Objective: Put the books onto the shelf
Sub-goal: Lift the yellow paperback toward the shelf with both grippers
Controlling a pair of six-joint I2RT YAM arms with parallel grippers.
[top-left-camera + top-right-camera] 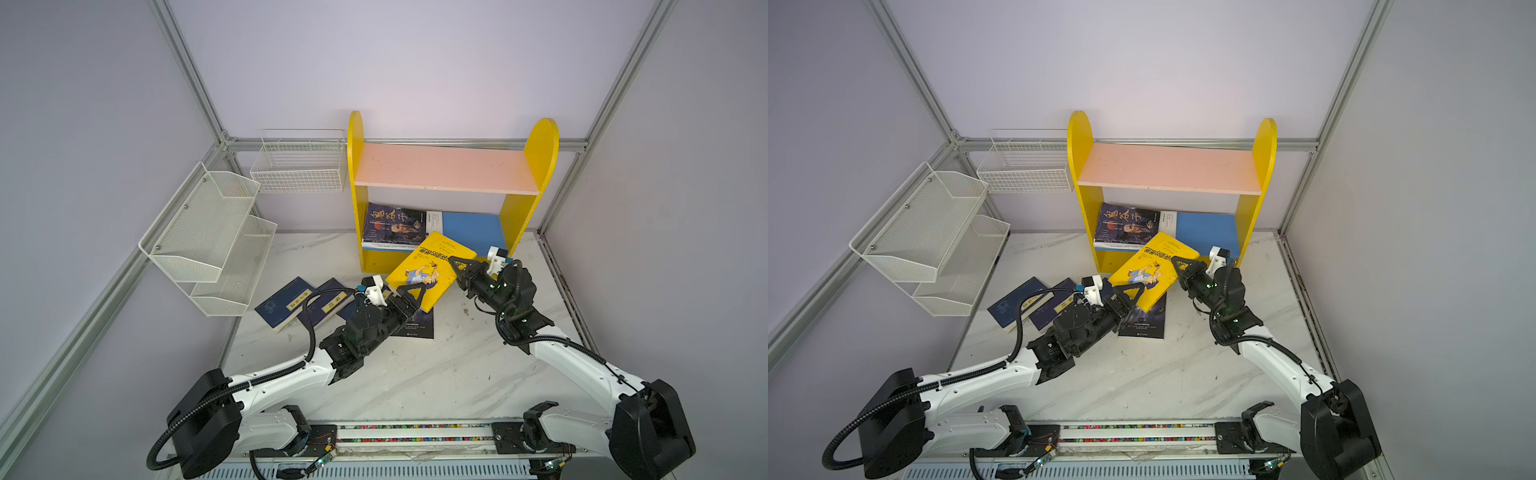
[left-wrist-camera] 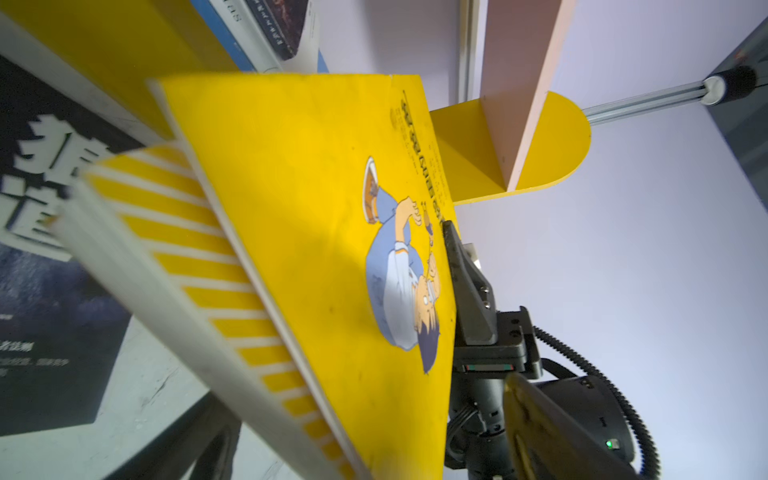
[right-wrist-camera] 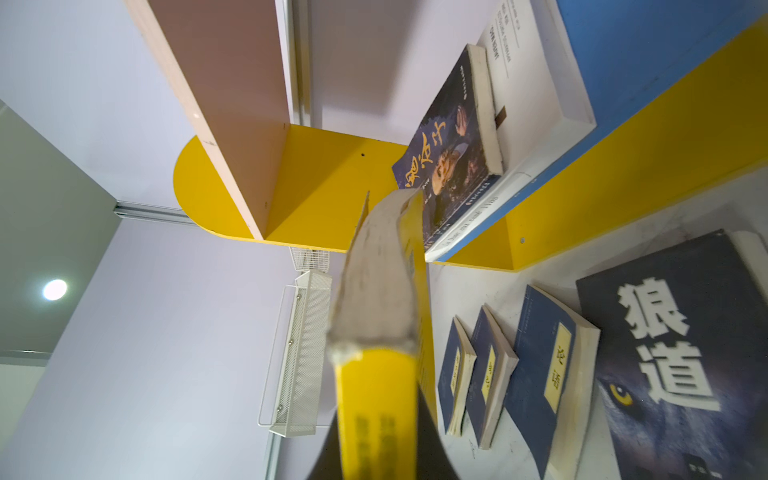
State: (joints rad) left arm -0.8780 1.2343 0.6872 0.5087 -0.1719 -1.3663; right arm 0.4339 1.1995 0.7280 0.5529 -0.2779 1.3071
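A yellow cartoon-cover book (image 1: 428, 270) (image 1: 1150, 266) hangs tilted in front of the yellow shelf (image 1: 540, 145). My right gripper (image 1: 455, 266) (image 3: 374, 449) is shut on its spine edge. My left gripper (image 1: 415, 297) (image 2: 374, 449) stands open, its fingers straddling the book's near corner. On the shelf's blue lower board (image 1: 469, 228) a dark-blue portrait book (image 1: 392, 224) lies on a white book (image 1: 434, 218). The pink upper board (image 1: 444, 166) is bare. Three navy books (image 3: 455, 374) (image 3: 488, 374) (image 3: 544, 374) and a black wolf-eyes book (image 3: 673, 353) (image 1: 415, 326) lie flat on the table.
A white mesh tiered rack (image 1: 208, 237) leans at the left, with a white wire basket (image 1: 299, 166) behind it beside the shelf. The marble table (image 1: 415, 382) is bounded by walls and aluminium posts at the back and sides.
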